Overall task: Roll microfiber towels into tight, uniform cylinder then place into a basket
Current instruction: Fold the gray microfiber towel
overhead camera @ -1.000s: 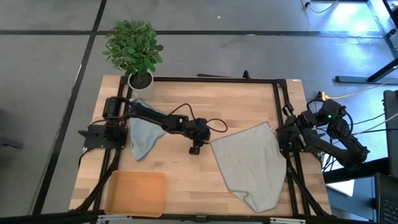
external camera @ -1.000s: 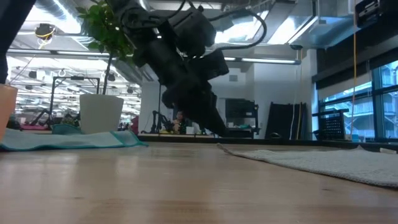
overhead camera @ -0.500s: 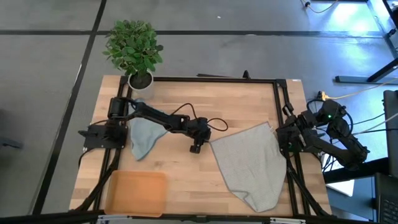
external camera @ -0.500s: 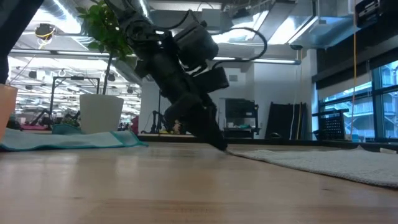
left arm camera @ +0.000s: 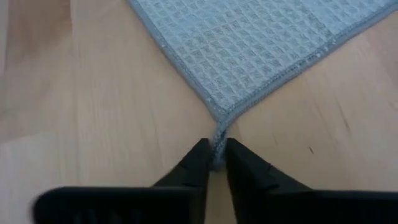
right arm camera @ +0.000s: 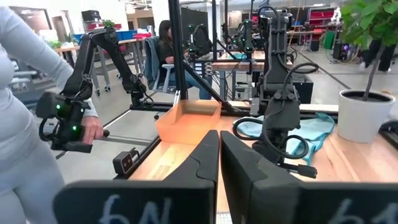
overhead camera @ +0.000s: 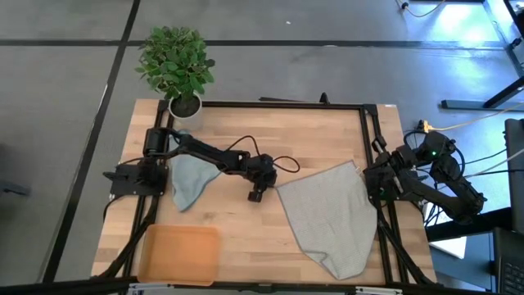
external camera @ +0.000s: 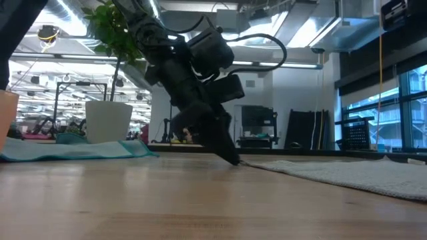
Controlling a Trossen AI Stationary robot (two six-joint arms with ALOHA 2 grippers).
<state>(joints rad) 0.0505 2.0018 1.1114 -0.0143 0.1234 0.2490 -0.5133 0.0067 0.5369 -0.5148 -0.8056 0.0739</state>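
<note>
The left gripper pinched the left corner of the large pale grey-green waffle-weave towel, spread flat at table centre-right. Bare wood lay open around it (the shallow orange-tan basket sat near-left). The right gripper, fingers together, waited at the right edge.

overhead cam, table-level cam, two wrist cams
</note>
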